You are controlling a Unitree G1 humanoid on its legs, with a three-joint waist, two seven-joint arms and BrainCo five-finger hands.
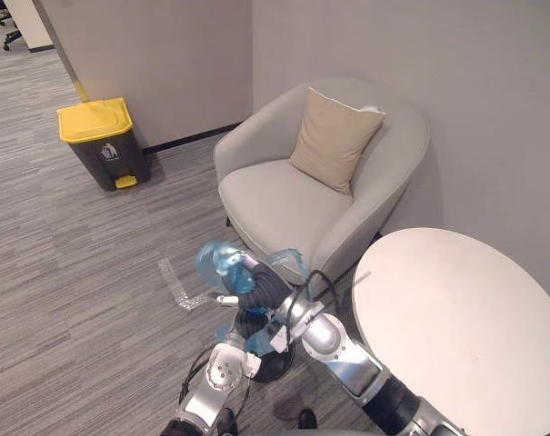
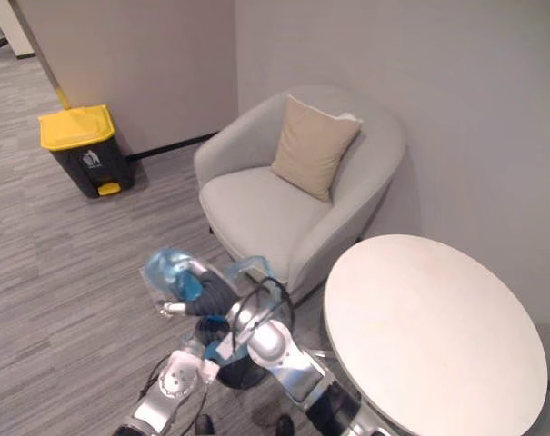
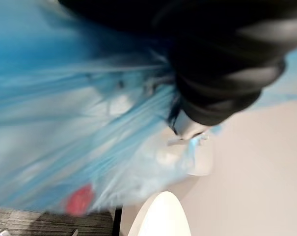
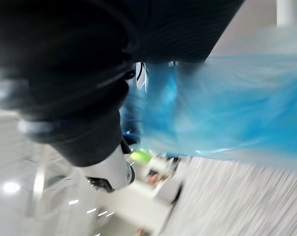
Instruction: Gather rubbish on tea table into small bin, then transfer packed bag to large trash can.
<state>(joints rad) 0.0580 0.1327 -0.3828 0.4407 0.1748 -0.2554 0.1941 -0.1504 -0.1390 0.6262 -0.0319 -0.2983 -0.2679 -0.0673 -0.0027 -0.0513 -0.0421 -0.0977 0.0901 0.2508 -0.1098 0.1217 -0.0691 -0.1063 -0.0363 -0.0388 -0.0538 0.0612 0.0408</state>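
Note:
A blue plastic bag (image 1: 222,262) hangs in the air over the small black bin (image 1: 267,361), which stands on the carpet between the armchair and the round white tea table (image 1: 456,318). My right hand (image 1: 256,289) reaches in from the table side, curled on the bag's upper part. Lower down, my left hand (image 1: 259,341) is against the bag just above the bin. In the left wrist view the bag (image 3: 89,147) shows pale rubbish and something red inside. The large trash can (image 1: 102,141), dark grey with a yellow lid, stands by the far wall.
A beige armchair (image 1: 284,204) with a tan cushion (image 1: 334,136) stands right behind the bin. A clear plastic scrap (image 1: 176,286) lies on the grey carpet, on the side toward the trash can. A wall corner juts out behind the can.

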